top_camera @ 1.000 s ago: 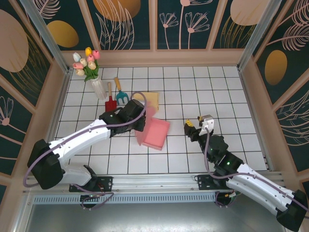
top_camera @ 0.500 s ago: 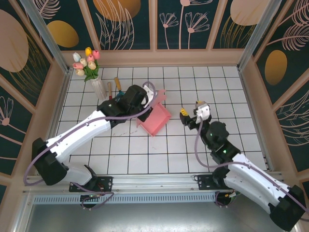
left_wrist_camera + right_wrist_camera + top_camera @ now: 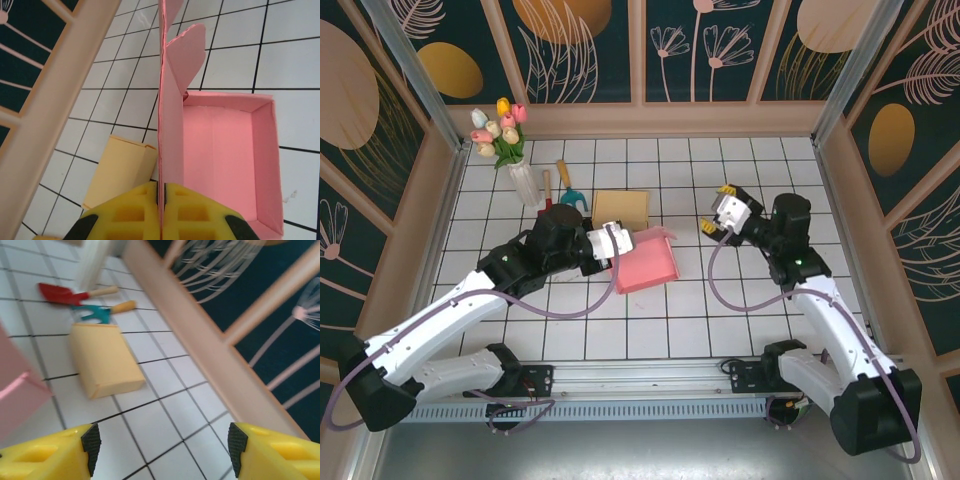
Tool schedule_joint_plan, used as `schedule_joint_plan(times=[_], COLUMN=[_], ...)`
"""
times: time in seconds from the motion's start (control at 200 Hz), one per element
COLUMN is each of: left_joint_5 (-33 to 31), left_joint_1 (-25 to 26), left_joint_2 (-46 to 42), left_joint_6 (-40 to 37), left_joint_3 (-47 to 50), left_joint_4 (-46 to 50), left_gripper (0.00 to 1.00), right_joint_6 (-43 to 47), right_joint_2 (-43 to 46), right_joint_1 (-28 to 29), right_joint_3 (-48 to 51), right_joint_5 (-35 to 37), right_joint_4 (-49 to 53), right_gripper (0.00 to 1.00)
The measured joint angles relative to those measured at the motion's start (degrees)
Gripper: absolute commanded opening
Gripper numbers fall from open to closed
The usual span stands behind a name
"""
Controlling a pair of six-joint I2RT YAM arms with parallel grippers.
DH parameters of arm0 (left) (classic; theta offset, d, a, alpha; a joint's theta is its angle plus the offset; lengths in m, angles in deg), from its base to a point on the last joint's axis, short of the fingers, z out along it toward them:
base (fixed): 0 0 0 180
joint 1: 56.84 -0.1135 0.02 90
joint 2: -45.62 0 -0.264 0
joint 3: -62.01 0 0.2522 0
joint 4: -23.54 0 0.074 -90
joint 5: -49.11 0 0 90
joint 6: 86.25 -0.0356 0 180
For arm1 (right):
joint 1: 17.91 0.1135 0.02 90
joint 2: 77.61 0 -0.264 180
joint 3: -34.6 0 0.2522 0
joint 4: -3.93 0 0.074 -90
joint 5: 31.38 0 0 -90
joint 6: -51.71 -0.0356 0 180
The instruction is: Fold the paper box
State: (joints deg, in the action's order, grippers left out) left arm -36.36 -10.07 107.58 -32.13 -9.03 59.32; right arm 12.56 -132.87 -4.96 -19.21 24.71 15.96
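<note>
Tabletop of white tiles within floral panels bears pink box gripped by left hand; right hand released.

The pink paper box sits near the middle of the white tiled tabletop, turned slightly askew to the tile lines. It is partly assembled: an open, shallow rectangular tray whose four low walls stand up, the inside bare and showing faint crease lines. Along one long side its lid panel stands upright, seen edge-on in the left wrist view as a thin vertical line. At the far end of that panel a rounded tuck tab bends over toward the tray. The near end of the panel is pinched between the pads of the left gripper.
</note>
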Motion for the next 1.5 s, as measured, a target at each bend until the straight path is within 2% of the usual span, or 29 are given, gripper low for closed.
schedule_joint_plan(times=[0.1,0.23,0.706,1.031,1.296,1.351,1.501], left_joint_5=[0.07,-0.02,0.33,-1.38,-3.06,-3.37,-4.00], left_joint_1=[0.00,0.00,2.75,4.79,6.69,6.88,7.06], left_joint_2=[0.87,1.20,-0.09,0.46,0.79,0.83,0.94], left_joint_6=[-2.05,-3.30,-4.00,-4.42,-4.46,-4.52,-4.61], left_joint_3=[0.02,1.57,4.87,5.16,5.35,5.53,5.70], left_joint_4=[-0.02,-1.75,-2.86,-2.89,-2.86,-2.86,-3.02], left_gripper=[0.00,0.00,0.00,0.00,0.00,0.00,0.00], right_joint_6=[4.79,7.89,10.23,10.40,11.82,12.09,12.66], right_joint_2=[-0.57,-1.42,-5.38,-7.45,-9.18,-9.40,-9.42], right_joint_1=[0.24,2.01,15.10,16.87,17.51,17.49,17.49], right_joint_3=[-0.11,-0.11,1.11,1.11,0.81,0.74,0.68], right_joint_5=[-4.46,-6.10,-2.29,-3.52,-5.88,-6.19,-6.45], right_joint_4=[3.28,4.90,3.28,3.54,5.27,5.90,7.19], right_gripper=[0.60,0.56,0.51,0.45,0.17,0.16,0.02])
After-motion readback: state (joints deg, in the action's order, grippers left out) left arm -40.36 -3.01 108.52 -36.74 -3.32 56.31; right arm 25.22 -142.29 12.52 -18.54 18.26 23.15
